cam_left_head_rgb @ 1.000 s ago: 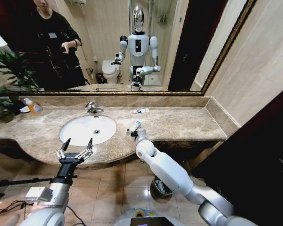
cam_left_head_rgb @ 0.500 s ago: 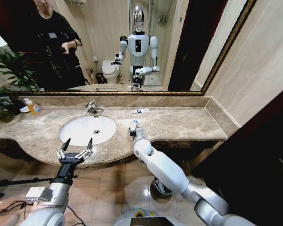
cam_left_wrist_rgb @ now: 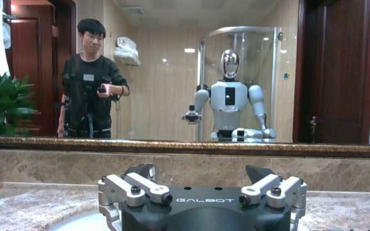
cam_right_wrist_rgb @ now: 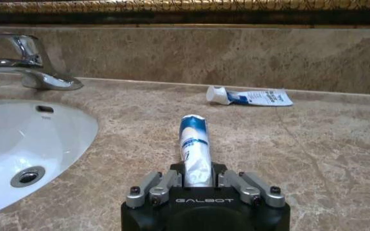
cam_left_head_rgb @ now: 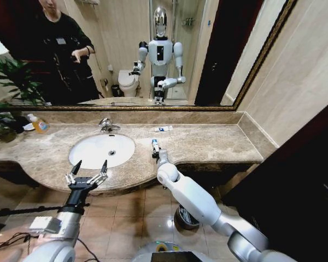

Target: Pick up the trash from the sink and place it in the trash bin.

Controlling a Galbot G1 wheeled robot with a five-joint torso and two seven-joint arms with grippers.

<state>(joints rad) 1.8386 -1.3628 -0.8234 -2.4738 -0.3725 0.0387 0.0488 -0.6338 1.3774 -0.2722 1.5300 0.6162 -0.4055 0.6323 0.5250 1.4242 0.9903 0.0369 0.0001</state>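
The right gripper (cam_left_head_rgb: 155,150), arm reaching forward over the counter (cam_left_head_rgb: 208,143), pinches a white-and-blue tube (cam_right_wrist_rgb: 193,144) just right of the sink (cam_left_head_rgb: 101,150). The left gripper (cam_left_head_rgb: 87,173) hovers near the counter's near edge, fingers spread.

The counter (cam_left_head_rgb: 208,143) is brown marble with mottled, paler veining, and the backsplash behind it matches. The sink (cam_left_head_rgb: 93,146) is white, with a chrome faucet (cam_left_head_rgb: 105,125) at its far edge. The tube (cam_right_wrist_rgb: 194,147) in the right gripper (cam_right_wrist_rgb: 198,180) is white with a blue end; a second tube (cam_right_wrist_rgb: 249,96) lying farther off is white with blue print. At far left stands a bottle (cam_left_head_rgb: 39,125) of orange liquid. Both grippers, right and left (cam_left_head_rgb: 87,173), are black with silver metal links. The mirror frame (cam_left_head_rgb: 153,108) is patterned gold.
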